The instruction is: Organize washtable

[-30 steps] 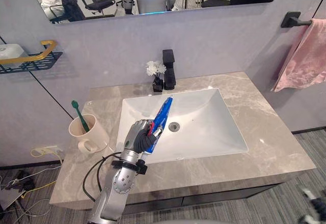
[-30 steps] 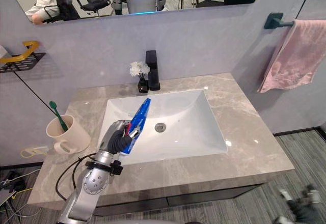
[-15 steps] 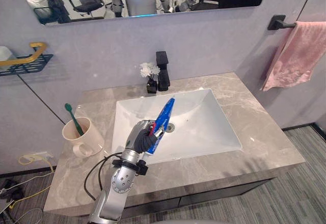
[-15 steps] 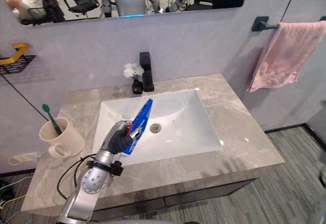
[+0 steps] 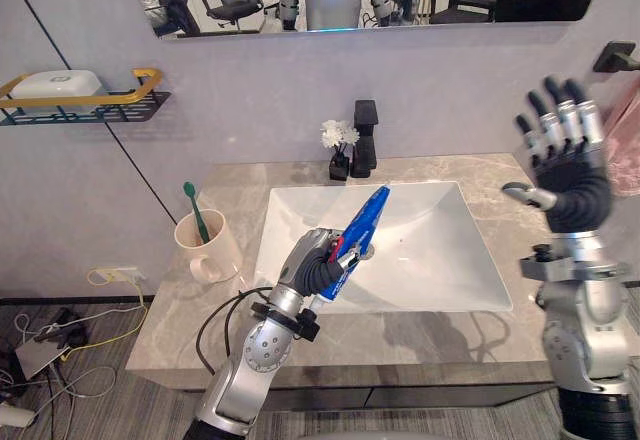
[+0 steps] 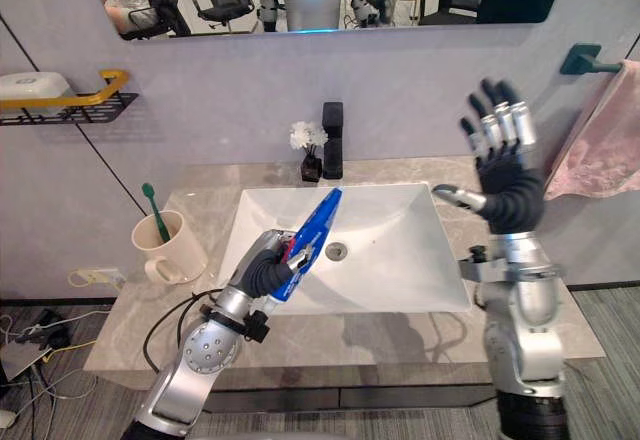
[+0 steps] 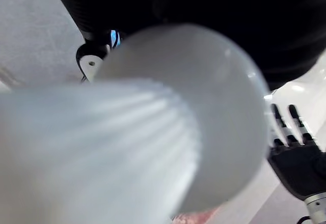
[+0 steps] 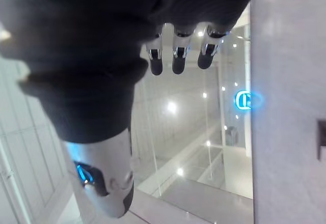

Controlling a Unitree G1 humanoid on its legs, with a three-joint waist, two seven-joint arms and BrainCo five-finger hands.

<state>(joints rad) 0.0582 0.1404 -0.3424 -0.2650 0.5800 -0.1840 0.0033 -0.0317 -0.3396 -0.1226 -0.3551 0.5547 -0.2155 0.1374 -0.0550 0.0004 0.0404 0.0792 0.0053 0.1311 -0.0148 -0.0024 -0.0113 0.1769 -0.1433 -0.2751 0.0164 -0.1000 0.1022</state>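
Note:
My left hand (image 5: 312, 266) is shut on a blue toothpaste tube (image 5: 360, 232), which slants up over the left edge of the white sink (image 5: 440, 270). The tube's white cap end (image 7: 168, 132) looms close in the left wrist view. My right hand (image 5: 568, 182) is raised above the counter's right side, open with fingers (image 8: 175, 56) spread and holding nothing. A beige cup (image 5: 208, 252) with a green toothbrush (image 5: 195, 210) stands on the counter left of the sink.
A black faucet (image 5: 365, 138) and a small vase of white flowers (image 5: 338, 142) stand behind the sink. A wall shelf (image 5: 85, 108) at the upper left carries a white soap box. A pink towel (image 6: 605, 145) hangs at the right.
The camera has shifted. My right hand has come up into view on the right, fingers spread. The left hand still holds the tube over the sink's left edge.

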